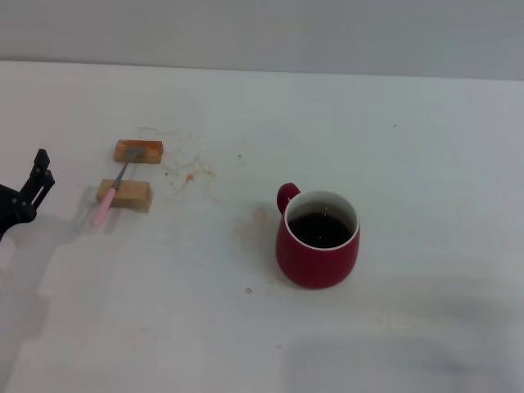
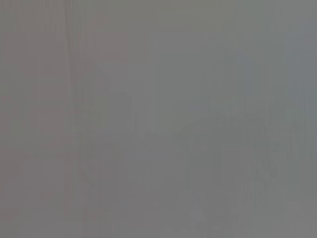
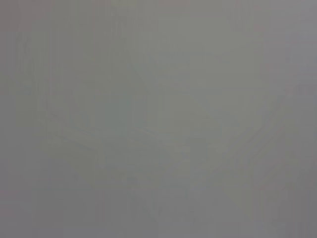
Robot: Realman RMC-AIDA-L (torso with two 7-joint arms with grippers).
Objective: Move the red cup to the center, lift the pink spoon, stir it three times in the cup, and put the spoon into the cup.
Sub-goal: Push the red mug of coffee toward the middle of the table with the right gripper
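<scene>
Black and hard, my left pincer [image 1: 39, 170] sits at the left edge of the smooth white table [image 1: 409, 139]; I cannot tell if it is open or closed. It holds nothing. A round shiny red cup [image 1: 318, 239] with dark drink stands near the middle. The thin pink-handled spoon with a grey metal bowl [image 1: 115, 188] lies across two tan wooden blocks [image 1: 124, 195] beside my pincer.

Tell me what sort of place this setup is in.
Probably a robot test bench, not a kitchen: a bare white table against a plain wall, with only staged props, a red cup of dark liquid and a pink spoon laid across two tan blocks. The left claw waits at the table's edge.
</scene>
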